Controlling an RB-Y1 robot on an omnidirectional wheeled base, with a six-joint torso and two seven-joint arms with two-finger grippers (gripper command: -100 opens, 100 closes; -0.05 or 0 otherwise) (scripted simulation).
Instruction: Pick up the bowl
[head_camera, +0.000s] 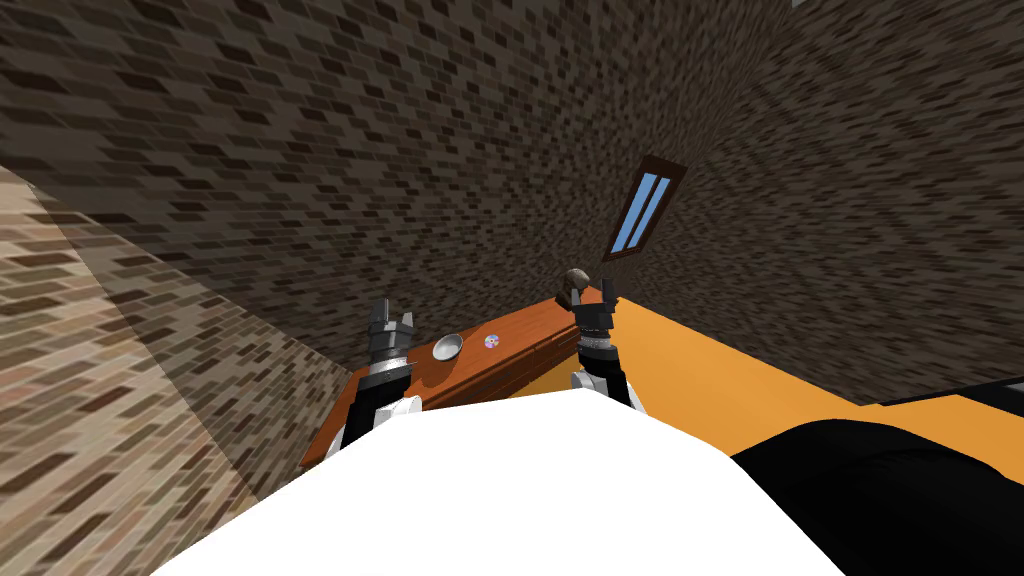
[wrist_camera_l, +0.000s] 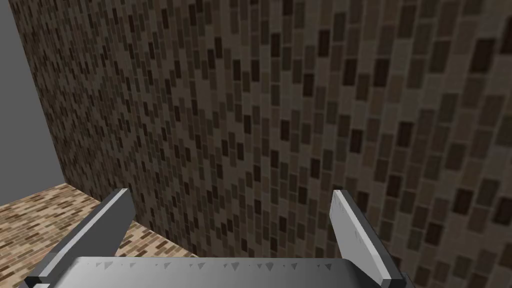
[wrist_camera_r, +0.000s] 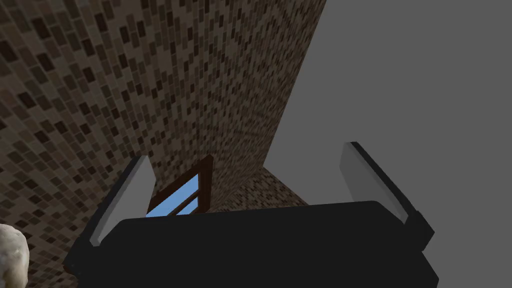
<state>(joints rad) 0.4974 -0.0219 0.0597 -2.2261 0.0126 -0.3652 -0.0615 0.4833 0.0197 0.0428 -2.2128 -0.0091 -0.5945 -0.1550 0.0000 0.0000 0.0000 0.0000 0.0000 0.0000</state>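
Note:
A small grey bowl (head_camera: 447, 347) sits on a brown wooden tabletop (head_camera: 520, 335) against the brick wall, seen in the head view. My left gripper (head_camera: 392, 318) is raised just left of the bowl, fingers open and empty; its wrist view shows the left gripper (wrist_camera_l: 230, 200) open in front of the wall. My right gripper (head_camera: 592, 293) stands over the table's right end, well right of the bowl. In its own wrist view the right gripper (wrist_camera_r: 247, 167) is open with nothing between the fingers.
A small shiny disc (head_camera: 491, 342) lies on the table right of the bowl. A dark round object (head_camera: 574, 279) stands at the table's right end beside my right gripper. An orange surface (head_camera: 740, 385) stretches to the right. The brick wall with a window (head_camera: 643, 208) is close behind.

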